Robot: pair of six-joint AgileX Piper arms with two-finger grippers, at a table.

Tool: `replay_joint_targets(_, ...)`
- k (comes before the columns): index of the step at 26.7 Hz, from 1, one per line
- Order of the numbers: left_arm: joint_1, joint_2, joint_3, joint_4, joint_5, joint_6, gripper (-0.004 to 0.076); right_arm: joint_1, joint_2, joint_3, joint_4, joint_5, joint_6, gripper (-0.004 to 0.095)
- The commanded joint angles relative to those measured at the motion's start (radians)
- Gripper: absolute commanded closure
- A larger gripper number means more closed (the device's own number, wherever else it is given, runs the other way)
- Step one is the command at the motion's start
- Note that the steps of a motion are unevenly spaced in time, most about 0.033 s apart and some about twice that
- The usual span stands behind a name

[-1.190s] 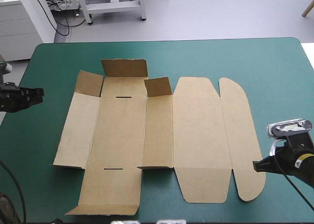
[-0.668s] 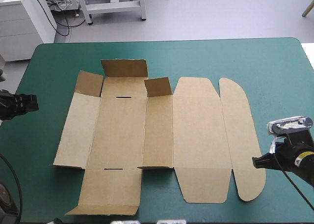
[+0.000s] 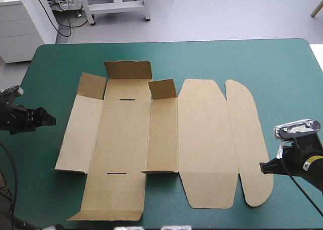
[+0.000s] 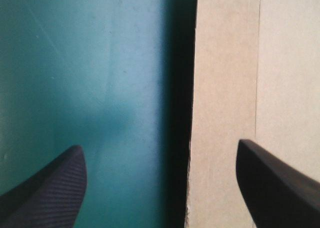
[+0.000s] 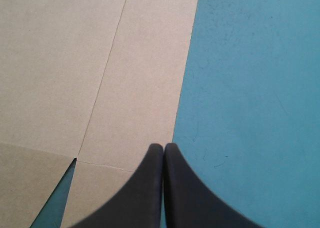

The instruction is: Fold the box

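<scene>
Left gripper (image 3: 50, 120): two broad black fingers (image 4: 52, 190), fin-curved, surface finely ribbed like a weave. Right gripper (image 3: 262, 168): matching black fins, smooth and matt, tips rounded. Black wrist housing (image 3: 315, 175) behind it carries a curved yellow band (image 3: 309, 164).

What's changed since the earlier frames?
The left gripper has come nearer the table's near side and in toward the box's left edge, fingers open. Nothing was gripped or released. The right gripper, shut beside the rounded flap, and the flat box stayed put.

Bright, even light; dark shadow strip on the teal-green cover (image 4: 75, 78) beside the box (image 4: 225, 88)
</scene>
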Motion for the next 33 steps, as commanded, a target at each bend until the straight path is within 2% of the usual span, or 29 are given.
replay_joint_targets(1, -0.001, -0.016, 0.038, -0.085, 0.053, 0.014, 0.0139, -0.007, -0.002, -0.025, -0.014, -0.051, -0.010, 0.0929)
replay_joint_targets(22, -0.008, -0.008, 0.228, -0.191, 0.054, 0.049, 0.0139, -0.007, -0.002, -0.025, -0.020, -0.048, -0.010, 0.0929)
replay_joint_targets(33, -0.179, -0.008, 0.252, -0.130, 0.044, 0.051, 0.0139, -0.007, -0.002, -0.025, -0.022, -0.052, -0.010, 0.0929)
